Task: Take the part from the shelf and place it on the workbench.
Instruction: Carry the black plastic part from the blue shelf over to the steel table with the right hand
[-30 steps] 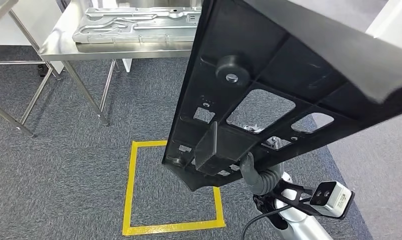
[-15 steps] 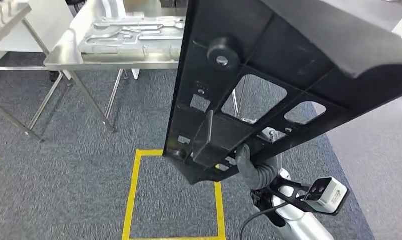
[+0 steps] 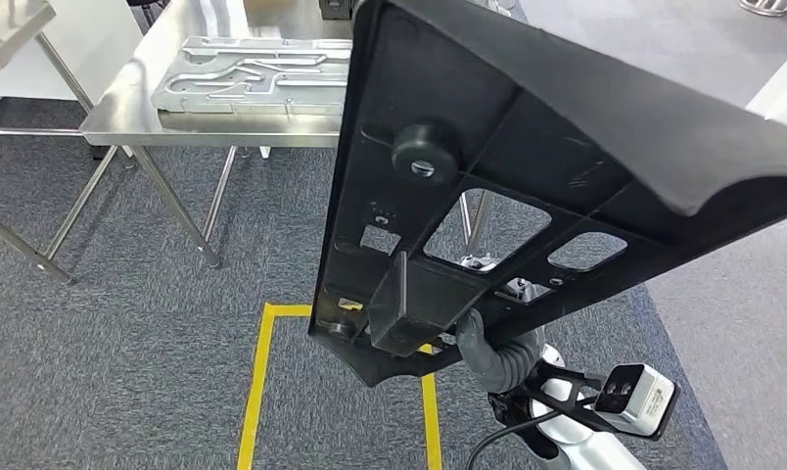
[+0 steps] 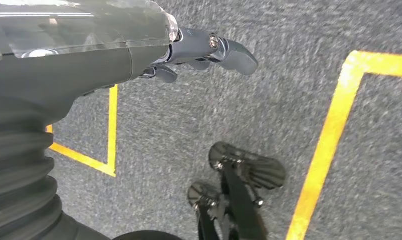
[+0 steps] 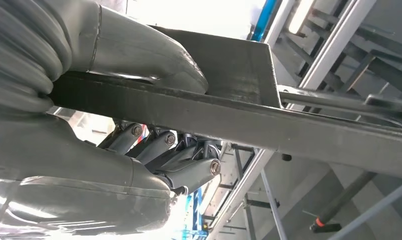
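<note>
Steel workbench (image 3: 125,122) w/ grey embossed metal panel (image 3: 253,73) lying flat on top | grey carpet floor (image 3: 125,323) w/ yellow tape outline (image 3: 255,382) near bench legs

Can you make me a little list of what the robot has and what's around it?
Holding: a big black plastic part, tilted, up in front of the camera
Which robot hand: right robot hand, thumb on one face of the part and fingers on the other
Other robot hand: left robot hand hangs over the carpet with nothing in it
Table: a shiny metal table ahead
On the table: a flat silver metal tray
Floor: grey carpet with yellow tape marking a box
</note>
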Tool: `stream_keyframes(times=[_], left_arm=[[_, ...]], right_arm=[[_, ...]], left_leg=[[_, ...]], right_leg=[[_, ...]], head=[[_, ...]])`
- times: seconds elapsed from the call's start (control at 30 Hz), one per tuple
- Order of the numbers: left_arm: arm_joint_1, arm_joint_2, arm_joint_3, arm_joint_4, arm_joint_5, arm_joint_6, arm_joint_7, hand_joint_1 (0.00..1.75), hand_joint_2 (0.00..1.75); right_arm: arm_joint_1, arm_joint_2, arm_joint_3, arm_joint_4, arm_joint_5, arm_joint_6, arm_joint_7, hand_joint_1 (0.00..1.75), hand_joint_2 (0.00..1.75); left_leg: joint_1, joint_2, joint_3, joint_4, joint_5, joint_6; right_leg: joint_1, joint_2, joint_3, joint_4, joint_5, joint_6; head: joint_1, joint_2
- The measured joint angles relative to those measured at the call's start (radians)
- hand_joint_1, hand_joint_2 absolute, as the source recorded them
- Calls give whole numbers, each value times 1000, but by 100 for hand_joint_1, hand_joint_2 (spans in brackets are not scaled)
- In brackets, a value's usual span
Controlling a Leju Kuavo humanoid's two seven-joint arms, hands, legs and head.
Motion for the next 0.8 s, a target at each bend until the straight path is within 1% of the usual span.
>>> stream_keyframes(times=[0.03, 0.07, 0.1, 0.13, 0.17, 0.2, 0.23, 0.27, 0.3, 0.33, 0.37, 0.4, 0.43, 0.47, 0.5, 0.53, 0.57, 0.6, 0.63, 0.67, 0.7, 0.73, 0.8], left_arm=[[0, 0, 0, 0, 2, 1, -2, 0, 175], [0, -1, 0, 0, 4, 3, -4, 0, 175], [0, -1, 0, 0, 7, 6, -5, 0, 175], [1, -3, 0, 0, 9, 9, -7, 0, 175], [2, -6, 0, 0, 10, 13, -7, 0, 175], [2, -8, 0, 0, 10, 16, -8, 0, 175], [3, -11, 0, 0, 10, 18, -8, 0, 175], [3, -14, 0, 0, 11, 20, -8, 0, 175], [1, -17, 0, 0, 11, 21, -7, 0, 175], [-1, -20, 0, 0, 11, 22, -6, 0, 175], [-3, -22, 0, 0, 11, 23, -5, 0, 175], [-5, -23, 0, 0, 11, 24, -3, 0, 175], [-7, -24, -1, 0, 11, 24, -1, 0, 175], [-10, -25, -1, 0, 11, 22, 0, 0, 175], [-12, -25, -1, 0, 11, 21, 1, 0, 175], [-15, -25, -2, 0, 11, 19, 2, 0, 175], [-17, -25, -2, 0, 11, 17, 2, 0, 175], [-17, -25, -2, 0, 11, 17, 2, 0, 175], [-16, -25, -2, 0, 11, 17, 2, 0, 175], [-14, -25, -3, 0, 11, 17, 3, 0, 175], [-12, -25, -3, 0, 11, 17, 3, 0, 175], [-11, -24, -4, 0, 11, 16, 3, 0, 175], [-9, -23, -8, 2, 11, 15, 4, 0, 175]], right_arm=[[4, -1, -1, 0, 7, 3, 0, 175, 175], [12, -1, -2, 0, 17, 8, 0, 175, 175], [25, 0, -4, 0, 31, 15, 0, 175, 175], [40, 0, -6, 0, 46, 24, 0, 175, 175], [55, 1, -7, -2, 59, 32, 0, 175, 175], [69, 3, -8, -4, 70, 37, 0, 175, 175], [82, 4, -10, -9, 80, 42, 0, 175, 175], [95, 6, -12, -13, 88, 46, 0, 175, 175], [109, 8, -16, -18, 100, 53, 0, 175, 175], [124, 12, -21, -24, 113, 65, 0, 175, 175], [139, 16, -27, -31, 127, 81, 0, 175, 175], [151, 23, -35, -39, 139, 99, 0, 175, 175], [160, 32, -44, -45, 147, 116, 0, 175, 175], [163, 40, -54, -50, 150, 130, 0, 175, 175], [163, 47, -63, -52, 150, 139, 0, 175, 175], [162, 53, -71, -53, 148, 144, 0, 175, 175], [161, 57, -78, -53, 146, 146, 0, 175, 175], [161, 60, -84, -53, 145, 148, 0, 175, 175], [162, 63, -89, -53, 145, 149, 0, 175, 175], [163, 65, -93, -53, 144, 150, 0, 175, 175], [163, 66, -96, -53, 144, 151, 0, 175, 175], [163, 67, -99, -52, 144, 149, 0, 175, 175], [161, 69, -103, -52, 146, 139, 0, 175, 175]], left_leg=[[0, 0, 8, -2, -5, 3], [0, -1, 14, -2, -12, 6], [0, -3, 21, -2, -20, 6], [0, -5, 30, -2, -29, 6], [0, -7, 42, -2, -40, 5], [0, -9, 57, -2, -51, 3], [0, -10, 71, -3, -64, 1], [-1, -10, 87, -1, -76, -2], [-2, -12, 97, -3, -87, -6], [-2, -14, 106, -7, -97, -11], [-2, -15, 116, -8, -101, -17], [-3, -16, 121, -6, -98, -24], [-2, -15, 122, 8, -90, -30], [-2, -12, 111, 44, -76, -34], [-1, -10, 84, 94, -67, -38], [0, -8, 45, 155, -71, -43], [1, -6, 1, 215, -92, -48], [3, -5, -42, 260, -130, -54], [4, -4, -76, 282, -170, -59], [5, -2, -97, 278, -198, -62], [6, -1, -107, 248, -201, -62], [7, 1, -108, 198, -171, -60], [7, 6, -100, 84, -40, -51]], right_leg=[[-2, -1, -37, 57, -17, 4], [-3, -2, -80, 114, -42, 8], [-5, -2, -121, 160, -69, 12], [-6, -2, -151, 182, -88, 14], [-7, -2, -166, 174, -90, 16], [-7, -2, -167, 135, -70, 15], [-6, -2, -156, 74, -25, 10], [-3, -2, -143, 11, 34, 3], [1, -2, -132, -38, 78, -5], [5, -2, -124, -67, 110, -12], [7, -1, -118, -80, 119, -18], [7, -1, -106, -86, 111, -23], [5, 0, -91, -96, 109, -29], [3, 0, -73, -107, 104, -35], [0, 0, -55, -115, 98, -41], [-2, -1, -39, -121, 90, -45], [-2, -2, -26, -124, 80, -48], [-3, -1, -14, -125, 69, -48], [-3, 0, -1, -125, 57, -48], [-4, 2, 14, -125, 44, -46], [-5, 3, 31, -125, 31, -44], [-5, 4, 49, -125, 17, -41], [-4, 4, 79, -123, -12, -32]], head=[[0, 0], [0, 0], [0, 0], [0, 0], [0, 0], [0, 0], [0, 0], [0, 0], [0, 0], [1, 0], [1, 0], [1, 0], [1, 0], [1, 0], [1, 0], [1, 0], [1, 0], [1, 0], [0, 0], [0, 0], [0, 0], [0, 0], [1, 0]])
